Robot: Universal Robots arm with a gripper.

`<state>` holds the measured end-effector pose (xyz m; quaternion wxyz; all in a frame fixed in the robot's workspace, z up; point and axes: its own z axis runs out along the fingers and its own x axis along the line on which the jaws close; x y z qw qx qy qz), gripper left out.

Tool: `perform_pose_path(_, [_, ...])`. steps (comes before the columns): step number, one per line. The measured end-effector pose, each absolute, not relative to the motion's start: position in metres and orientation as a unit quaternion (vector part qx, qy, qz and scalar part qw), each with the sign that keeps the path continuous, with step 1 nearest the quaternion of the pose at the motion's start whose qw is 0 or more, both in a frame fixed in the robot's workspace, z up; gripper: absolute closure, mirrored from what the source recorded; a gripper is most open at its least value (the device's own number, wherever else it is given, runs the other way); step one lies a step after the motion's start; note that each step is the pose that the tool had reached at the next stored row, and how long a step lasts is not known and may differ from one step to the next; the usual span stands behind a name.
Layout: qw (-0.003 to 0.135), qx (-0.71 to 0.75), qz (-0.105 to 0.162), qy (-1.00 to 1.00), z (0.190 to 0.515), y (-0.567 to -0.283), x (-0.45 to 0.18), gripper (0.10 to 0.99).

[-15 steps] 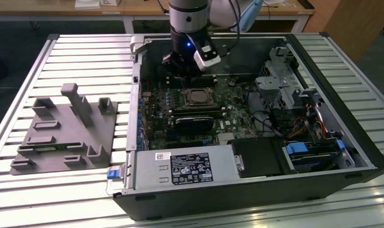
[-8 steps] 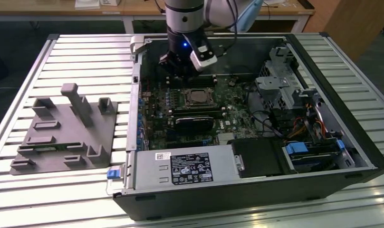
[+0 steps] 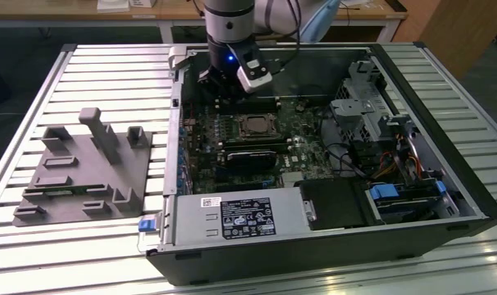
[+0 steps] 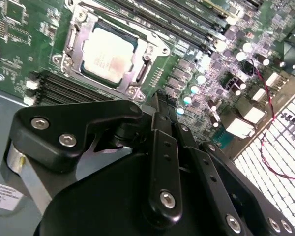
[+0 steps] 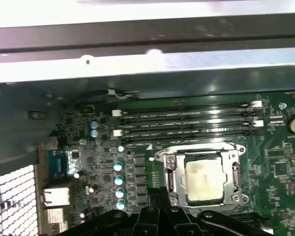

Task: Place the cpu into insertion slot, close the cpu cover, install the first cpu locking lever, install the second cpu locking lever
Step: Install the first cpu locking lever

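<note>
cpu (image 4: 108,53) in insertion slot (image 4: 73,49), gripper (image 4: 157,101) seemingly clear beside

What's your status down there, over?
Gripper: fingers shut, empty, just beside the cpu. Cpu seated, cpu cover down around it. Nothing blocking.

My exterior view sits high and well back, looking down at a slant over the slatted bench (image 3: 76,80) onto the whole open computer case (image 3: 445,203). Both wrist views ride close above the green board (image 5: 280,162) (from opposite sides of the hand (image 4: 159,103), going by the turned layout), each looking past its black body. All three share the cpu (image 4: 108,54) and the long memory slots (image 5: 187,118) beside it.
</note>
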<state>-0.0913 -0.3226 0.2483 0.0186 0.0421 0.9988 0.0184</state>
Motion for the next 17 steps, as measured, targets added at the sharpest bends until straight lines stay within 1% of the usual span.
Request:
perform_pose_path(5, [0.018,0.042,0.036,0.998,0.248,-0.323,-0.097,0.98])
perform_pose_path(17, [0.014,0.044,0.119,0.992,0.248,-0.323,-0.107,0.98])
